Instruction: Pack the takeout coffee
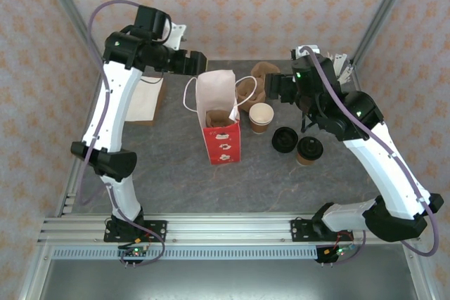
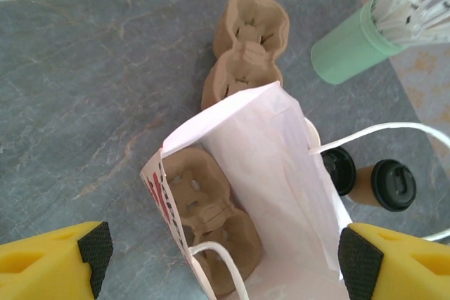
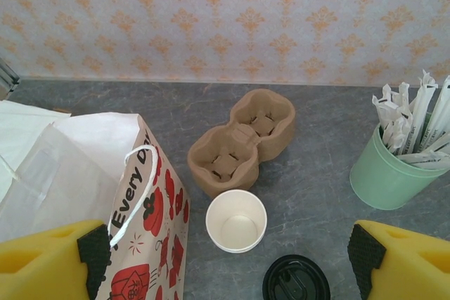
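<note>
From the top view, the right arm covers the far right corner of the desk (image 1: 169, 173), so I can't read what stands there. In the right wrist view the mint cup (image 3: 387, 173) of wrapped sticks is cut off at the frame's right side, and the loose black lid (image 3: 295, 287) is cut by the bottom edge. In the left wrist view the bag (image 2: 274, 173) hides most of what stands behind it. I see part of the lid and a lidded cup (image 2: 383, 185) past its wall, plus a pale sliver that I can't identify.

The cup (image 1: 261, 117) stands upright mid-desk, just right of the bag, lidless and empty as far as I can see. A tray (image 3: 242, 142) lies just beyond it toward the far edge, and the lid lies just nearer. The right end effector (image 3: 228, 272) hangs over it on the near side. In the wrist view the cup sits between the two fingers and slightly ahead of them, apart from both.

The right end effector is spread wide and holds nothing. The left end effector (image 2: 225, 265) hangs over the bag's open mouth, also wide and holding nothing. Its right pad (image 2: 355, 258) is right at the bag's wall, and I can't tell whether it touches. A second tray (image 2: 211, 209) sits inside the bag.
</note>
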Action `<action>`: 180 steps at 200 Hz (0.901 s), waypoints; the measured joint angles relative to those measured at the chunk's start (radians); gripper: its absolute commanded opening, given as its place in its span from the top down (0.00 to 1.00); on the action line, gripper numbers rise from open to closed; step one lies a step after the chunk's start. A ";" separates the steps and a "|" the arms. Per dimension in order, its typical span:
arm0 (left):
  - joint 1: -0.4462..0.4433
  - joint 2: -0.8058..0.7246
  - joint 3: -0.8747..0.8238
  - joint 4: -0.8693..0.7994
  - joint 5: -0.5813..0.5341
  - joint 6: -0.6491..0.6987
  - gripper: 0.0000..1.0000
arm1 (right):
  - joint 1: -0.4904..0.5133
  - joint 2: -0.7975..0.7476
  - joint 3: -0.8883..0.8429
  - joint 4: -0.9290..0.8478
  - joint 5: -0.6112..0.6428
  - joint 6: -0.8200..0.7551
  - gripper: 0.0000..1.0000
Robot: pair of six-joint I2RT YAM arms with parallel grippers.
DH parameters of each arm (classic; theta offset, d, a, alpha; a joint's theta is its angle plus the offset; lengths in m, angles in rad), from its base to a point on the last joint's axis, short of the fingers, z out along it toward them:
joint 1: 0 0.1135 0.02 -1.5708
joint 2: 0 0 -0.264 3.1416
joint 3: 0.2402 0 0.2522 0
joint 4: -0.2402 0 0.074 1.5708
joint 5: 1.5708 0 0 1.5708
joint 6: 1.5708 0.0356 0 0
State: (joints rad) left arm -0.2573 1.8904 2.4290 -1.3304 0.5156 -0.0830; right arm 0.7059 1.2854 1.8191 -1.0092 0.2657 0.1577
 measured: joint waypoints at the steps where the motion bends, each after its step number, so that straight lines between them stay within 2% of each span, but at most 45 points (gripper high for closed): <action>1: -0.001 0.004 0.003 -0.003 0.000 0.002 0.14 | 0.000 0.000 0.000 0.000 0.000 0.000 0.11; 20: -0.016 0.060 0.024 -0.024 -0.009 0.017 0.14 | 0.000 0.000 0.000 0.000 0.000 0.000 0.11; 57: -0.023 0.172 0.045 -0.053 -0.031 0.040 0.22 | 0.000 0.000 0.000 -0.001 0.000 0.000 0.11; 105: -0.023 0.229 0.060 -0.072 -0.100 0.045 0.48 | 0.000 0.005 0.000 -0.023 0.005 0.006 0.10; 124: -0.023 0.229 0.072 -0.073 -0.116 0.040 0.48 | 0.000 0.010 0.000 -0.040 0.010 0.010 0.10; 149: -0.023 0.229 0.106 -0.072 -0.114 0.031 0.43 | 0.000 0.016 0.000 -0.058 0.016 0.013 0.10; 167: -0.023 0.223 0.112 -0.071 -0.112 0.025 0.31 | 0.000 0.017 0.000 -0.061 0.019 0.015 0.09; 180: -0.023 0.214 0.112 -0.071 -0.113 0.014 0.28 | -0.001 0.018 0.000 -0.061 0.019 0.015 0.08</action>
State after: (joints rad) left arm -0.2802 2.1048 2.5408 -1.4014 0.4023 -0.0689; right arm 0.7052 1.3037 1.8194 -1.0702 0.2848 0.1730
